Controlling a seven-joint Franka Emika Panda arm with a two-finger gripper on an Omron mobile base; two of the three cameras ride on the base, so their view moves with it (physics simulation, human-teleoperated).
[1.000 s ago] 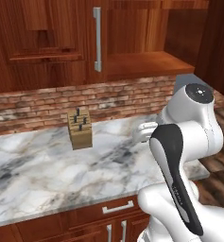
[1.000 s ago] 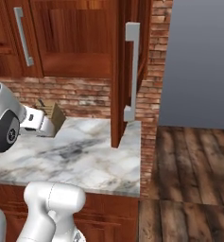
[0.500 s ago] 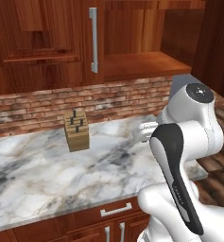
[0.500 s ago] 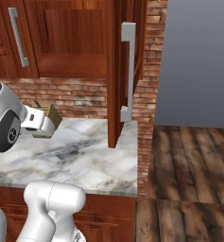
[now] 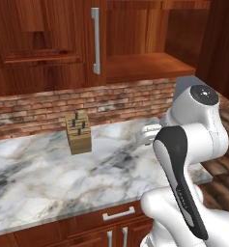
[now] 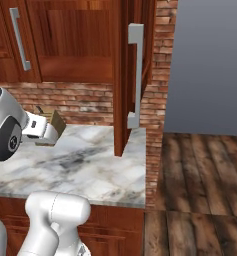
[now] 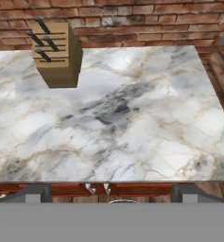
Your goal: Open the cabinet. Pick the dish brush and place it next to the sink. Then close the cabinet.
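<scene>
End effector (image 7: 111,191) held above worktop (image 7: 132,127) front edge, fingers spread, nothing gripped. Knife block (image 7: 56,53) at back-left; cabinet (image 6: 121,75) door open.

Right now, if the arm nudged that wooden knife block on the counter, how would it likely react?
The knife block looks like a solid, rigid wooden body, so it would probably slide rather than flex. The marble counter looks smooth, so little friction is likely. It stands taller than its base and leans back, with dark knife handles up top, so a high push might tip it.
</scene>
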